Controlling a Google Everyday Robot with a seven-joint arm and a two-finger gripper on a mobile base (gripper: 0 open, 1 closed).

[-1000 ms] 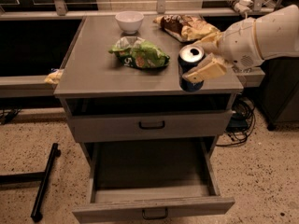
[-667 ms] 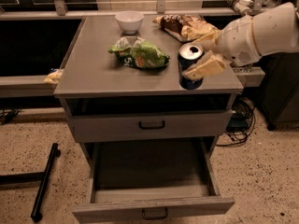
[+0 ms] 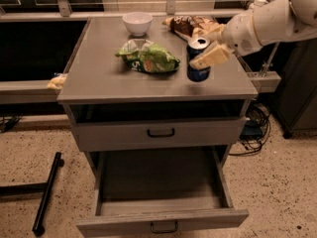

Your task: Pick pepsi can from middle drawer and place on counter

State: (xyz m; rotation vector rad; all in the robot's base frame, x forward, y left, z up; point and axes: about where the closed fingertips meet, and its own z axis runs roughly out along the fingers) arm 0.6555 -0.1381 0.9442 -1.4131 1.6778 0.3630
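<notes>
The pepsi can [image 3: 197, 69] is dark blue with a silver top and is upright above the right front of the counter [image 3: 99, 78]. Its base is clear of the surface. My gripper [image 3: 201, 51] reaches in from the right and is shut on the can, with one pale finger [image 3: 212, 56] across its front and the other behind its top. The middle drawer [image 3: 161, 221] is pulled fully out below, and its inside shows nothing in it.
On the counter are a white bowl [image 3: 137, 23] at the back, a green chip bag [image 3: 148, 58] in the middle and a brown snack bag [image 3: 188, 26] behind the can. The upper drawer [image 3: 161, 133] is closed. A black pole [image 3: 47, 192] lies on the floor at left, and cables [image 3: 252, 128] lie at right.
My gripper has carried the can back from the counter's front edge and slightly left, farther over the counter. The drawers and other objects have not moved.
</notes>
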